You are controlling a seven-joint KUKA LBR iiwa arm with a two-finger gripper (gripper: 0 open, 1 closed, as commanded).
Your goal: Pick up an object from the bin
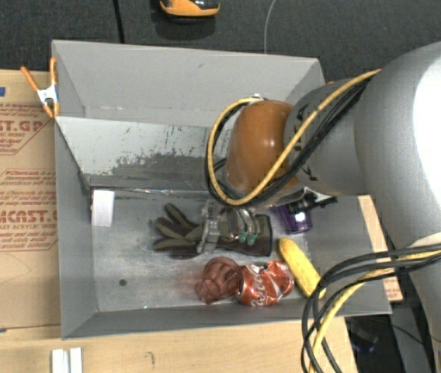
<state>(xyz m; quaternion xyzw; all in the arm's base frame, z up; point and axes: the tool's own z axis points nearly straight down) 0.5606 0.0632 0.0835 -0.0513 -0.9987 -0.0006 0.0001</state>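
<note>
My gripper [222, 233] is low in the middle of the bin, under the orange wrist cover. It stands right at the wrist end of a dark olive glove [175, 229], whose fingers spread to the left. A crumpled red wrapper [265, 284] and a reddish-brown lump [218, 279] lie just in front of the gripper. To its right lies a yellow banana-shaped thing [299, 266], and a purple thing [294, 217] sits partly hidden by the arm.
A small white rectangular piece is by the left wall. The bin floor to the front left is bare metal. The arm and its cables cover the bin's right side.
</note>
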